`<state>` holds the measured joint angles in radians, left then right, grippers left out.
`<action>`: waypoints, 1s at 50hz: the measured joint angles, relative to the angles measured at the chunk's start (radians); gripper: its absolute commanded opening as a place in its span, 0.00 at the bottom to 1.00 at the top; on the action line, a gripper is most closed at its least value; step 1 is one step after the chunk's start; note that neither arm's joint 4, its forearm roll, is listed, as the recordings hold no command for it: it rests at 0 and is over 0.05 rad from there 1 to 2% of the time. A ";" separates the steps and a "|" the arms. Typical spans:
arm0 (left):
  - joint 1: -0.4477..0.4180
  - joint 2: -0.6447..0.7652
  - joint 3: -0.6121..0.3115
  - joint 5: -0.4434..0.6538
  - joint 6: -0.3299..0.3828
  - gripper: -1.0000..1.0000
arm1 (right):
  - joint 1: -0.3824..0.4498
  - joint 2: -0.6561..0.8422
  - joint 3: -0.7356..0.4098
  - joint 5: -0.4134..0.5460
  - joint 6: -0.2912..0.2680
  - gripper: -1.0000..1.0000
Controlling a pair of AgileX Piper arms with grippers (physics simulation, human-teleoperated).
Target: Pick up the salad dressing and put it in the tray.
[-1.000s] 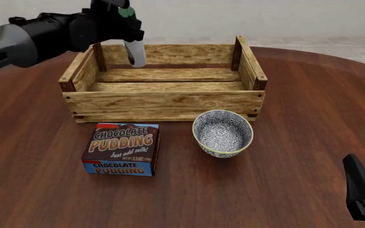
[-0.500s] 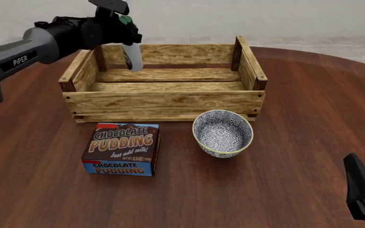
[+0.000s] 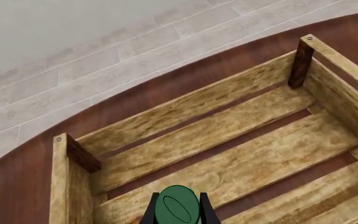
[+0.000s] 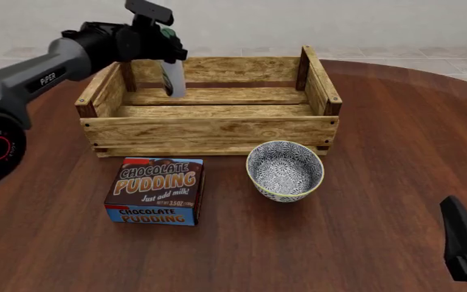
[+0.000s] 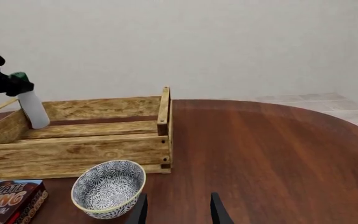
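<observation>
The salad dressing is a slim whitish bottle with a dark green cap. My left gripper is shut on it near the cap and holds it upright over the back left part of the tray, a large light-wood slatted crate. In the left wrist view the green cap sits between my fingers above the tray's slats. The bottle also shows in the right wrist view. My right gripper is open and empty, low over the table at the front right.
A blue-patterned bowl stands just in front of the tray's right half. A chocolate pudding box lies in front of the tray's left half. The round wooden table drops off behind the tray.
My left gripper has carried the bottle a little lower into the tray's back left corner. The right arm has not moved.
</observation>
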<state>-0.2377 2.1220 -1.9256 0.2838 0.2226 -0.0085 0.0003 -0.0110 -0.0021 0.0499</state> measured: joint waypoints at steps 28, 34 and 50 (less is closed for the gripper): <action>-0.006 0.065 -0.031 0.041 0.043 0.00 | -0.002 0.000 0.002 -0.003 0.006 1.00; -0.007 0.075 -0.032 0.048 0.045 0.00 | -0.002 0.000 0.002 -0.003 0.007 1.00; -0.005 0.099 -0.037 0.055 0.045 0.00 | -0.002 0.000 0.002 -0.002 0.006 1.00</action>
<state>-0.2423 2.2213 -1.9627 0.3385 0.2679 -0.0109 0.0002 -0.0088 -0.0043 0.0563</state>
